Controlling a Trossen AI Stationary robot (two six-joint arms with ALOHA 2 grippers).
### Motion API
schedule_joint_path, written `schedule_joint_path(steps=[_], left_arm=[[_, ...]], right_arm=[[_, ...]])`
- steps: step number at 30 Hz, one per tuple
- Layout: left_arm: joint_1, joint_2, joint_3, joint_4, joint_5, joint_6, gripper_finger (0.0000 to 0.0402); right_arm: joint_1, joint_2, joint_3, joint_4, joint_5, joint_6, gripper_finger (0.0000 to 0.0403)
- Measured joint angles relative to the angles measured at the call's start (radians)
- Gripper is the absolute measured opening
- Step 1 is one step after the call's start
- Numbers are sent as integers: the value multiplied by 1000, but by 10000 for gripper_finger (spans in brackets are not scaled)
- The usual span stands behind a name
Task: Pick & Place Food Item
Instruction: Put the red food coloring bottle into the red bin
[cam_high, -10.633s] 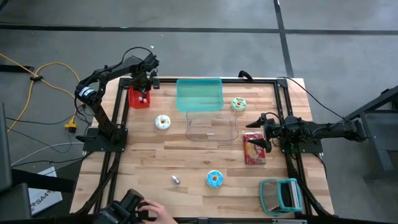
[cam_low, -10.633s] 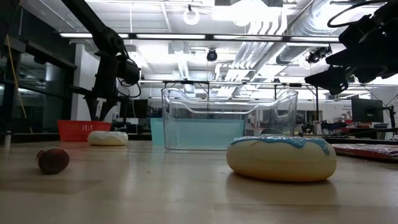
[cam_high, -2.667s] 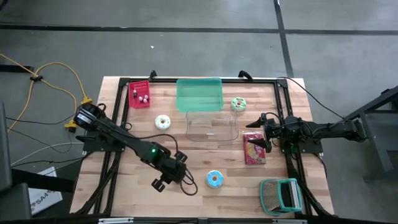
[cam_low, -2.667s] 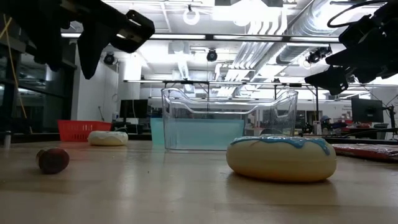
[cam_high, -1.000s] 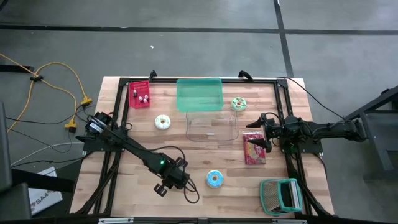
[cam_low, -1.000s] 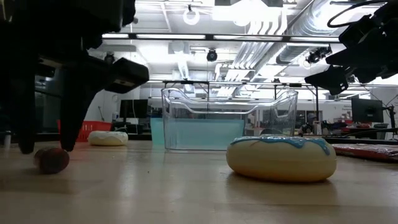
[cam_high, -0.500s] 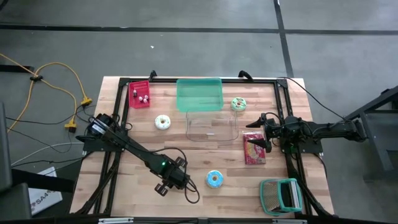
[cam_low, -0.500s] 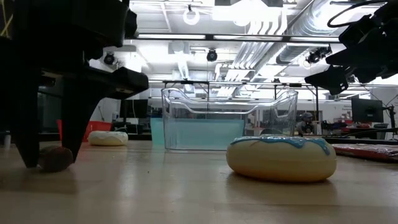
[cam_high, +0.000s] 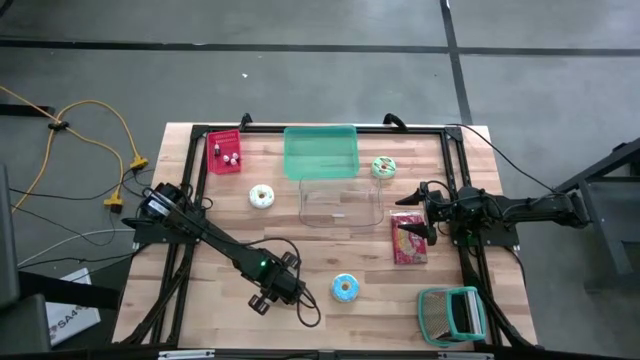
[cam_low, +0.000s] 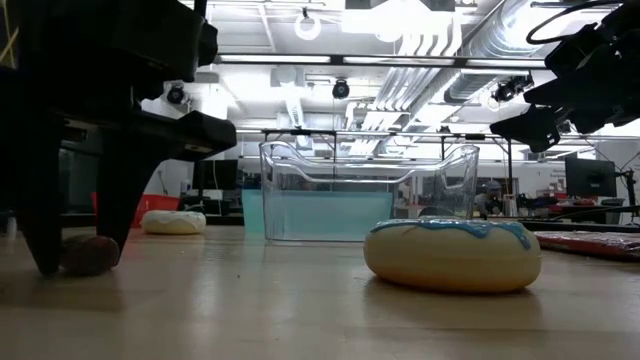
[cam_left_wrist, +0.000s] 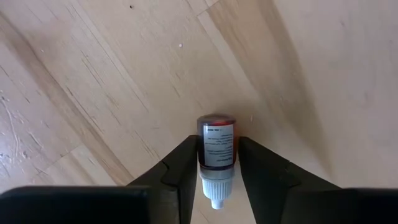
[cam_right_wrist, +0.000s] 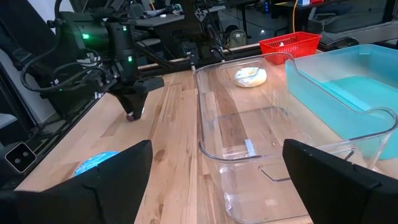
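A small bottle (cam_left_wrist: 216, 133) with dark red contents, a paper label and a white cap lies on its side on the wooden table (cam_high: 220, 255), near the front left. My left gripper (cam_left_wrist: 217, 147) points steeply down over it and is shut on it; in the low view the bottle (cam_low: 90, 254) shows between the two dark fingers. My right gripper (cam_high: 412, 212) waits open at the table's right side, level and clear of everything. My left gripper pinches the bottle's body (cam_left_wrist: 217, 155) between its two fingers, just above the white cap (cam_left_wrist: 216, 186). The fingers (cam_left_wrist: 186, 155) come from above, slanting down, and lie across the bottle. The bottle lies on the table.
A clear tub (cam_high: 340, 203) stands mid-table with a teal tub (cam_high: 320, 152) behind it and a red basket (cam_high: 224, 152) at the far left. Doughnuts lie about: white (cam_high: 262, 196), blue (cam_high: 344, 288), green (cam_high: 383, 167). A red snack bag (cam_high: 408, 238) and a teal rack (cam_high: 450, 312) lie right.
My left gripper has sunk a little, so that its fingertips now stand at table level on either side of the bottle. The bottle has stayed where it lay.
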Motion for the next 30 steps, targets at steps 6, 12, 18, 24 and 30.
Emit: schedule_joint_path(steps=[6,12,18,24,30], left_arm=[[0,0,0,0,0,0,91],[0,0,0,0,0,0,88],[0,0,0,0,0,0,88],[0,0,0,0,0,0,87],[0,0,0,0,0,0,87]], right_arm=[[0,0,0,0,0,0,350],[0,0,0,0,0,0,350],[0,0,0,0,0,0,350],[0,0,0,0,-1,0,350],[0,0,0,0,-1,0,350]])
